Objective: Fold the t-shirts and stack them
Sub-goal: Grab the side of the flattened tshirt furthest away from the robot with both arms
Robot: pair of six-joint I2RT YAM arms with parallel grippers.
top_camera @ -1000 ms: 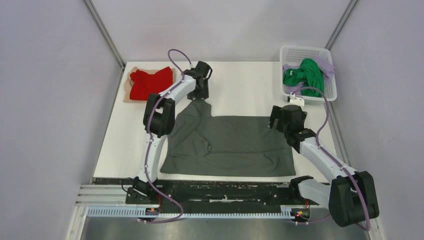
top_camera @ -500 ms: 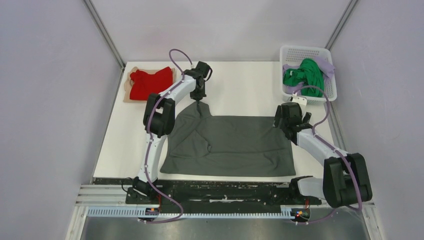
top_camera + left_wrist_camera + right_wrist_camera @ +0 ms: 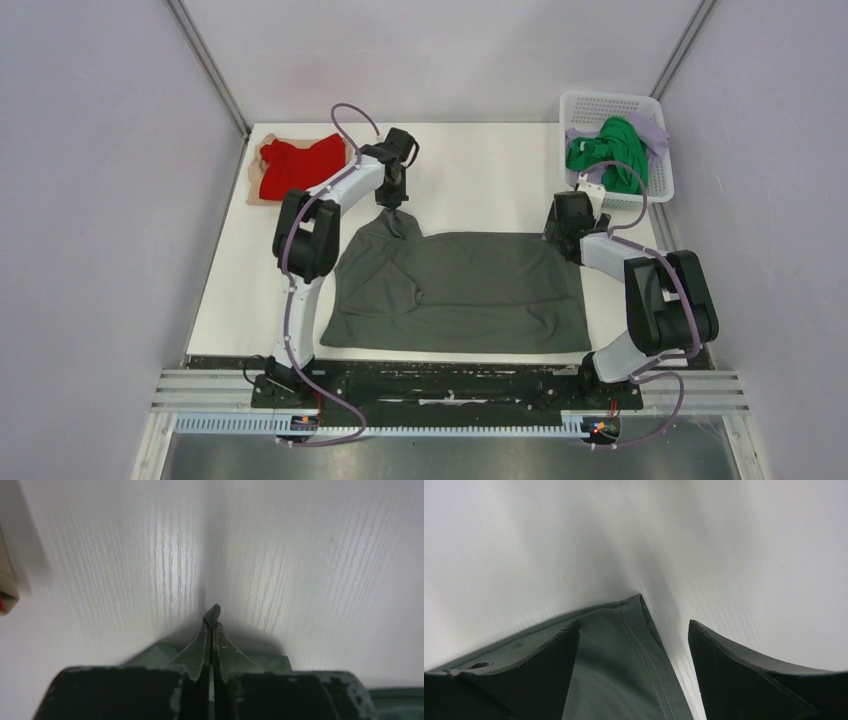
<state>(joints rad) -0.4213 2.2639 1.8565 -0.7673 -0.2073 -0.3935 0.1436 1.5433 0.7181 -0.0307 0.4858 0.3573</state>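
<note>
The dark grey t-shirt (image 3: 470,290) lies spread on the white table, its left part rumpled. My left gripper (image 3: 393,203) is shut on its far left corner and holds it up in a peak. In the left wrist view a tip of grey cloth (image 3: 212,612) pokes out past the closed gripper (image 3: 212,626). My right gripper (image 3: 563,238) is down at the shirt's far right corner, open. In the right wrist view the hemmed corner (image 3: 624,645) lies between the spread fingers (image 3: 719,655). A red t-shirt (image 3: 300,165) lies folded at the far left.
A white mesh basket (image 3: 612,100) at the far right corner holds a bright green t-shirt (image 3: 605,150) and a pale lavender one (image 3: 655,128). The red shirt rests on a tan sheet (image 3: 252,188). Grey walls close in both sides.
My left gripper has shut on the grey shirt's far left corner and lifted it slightly. My right arm swung away from the near edge and its open gripper settled over the far right corner.
</note>
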